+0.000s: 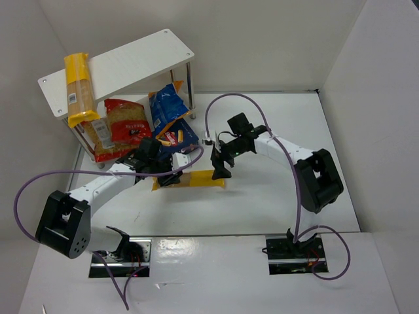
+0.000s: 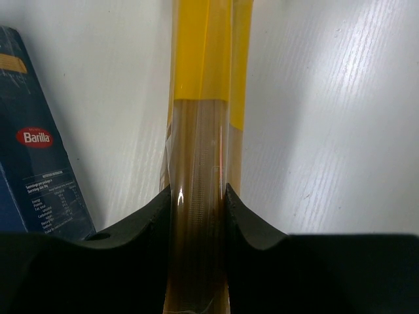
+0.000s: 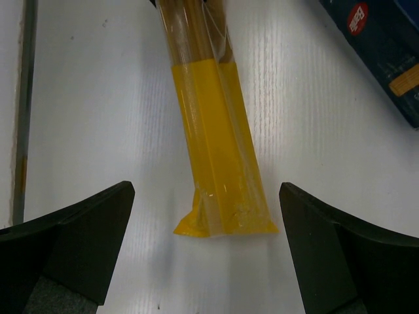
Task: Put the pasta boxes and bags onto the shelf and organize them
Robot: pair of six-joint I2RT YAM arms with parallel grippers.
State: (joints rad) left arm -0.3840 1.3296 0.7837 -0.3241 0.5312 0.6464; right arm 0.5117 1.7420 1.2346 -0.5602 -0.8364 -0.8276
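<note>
left end effector: jaws closed | right end effector: jaws wide, pointing down

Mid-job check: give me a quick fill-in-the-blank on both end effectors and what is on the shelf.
1. The left end effector is ____ on a spaghetti bag.
2. The right end effector, over that bag's yellow end, is ____.
3. The shelf carries only ____ pasta item, the other spaghetti bag.

Missing words: shut; open; one.

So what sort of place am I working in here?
Probably a lab test cell, not a kitchen: plain white walls box in a white table, with a small shelf and bolted arm bases.
</note>
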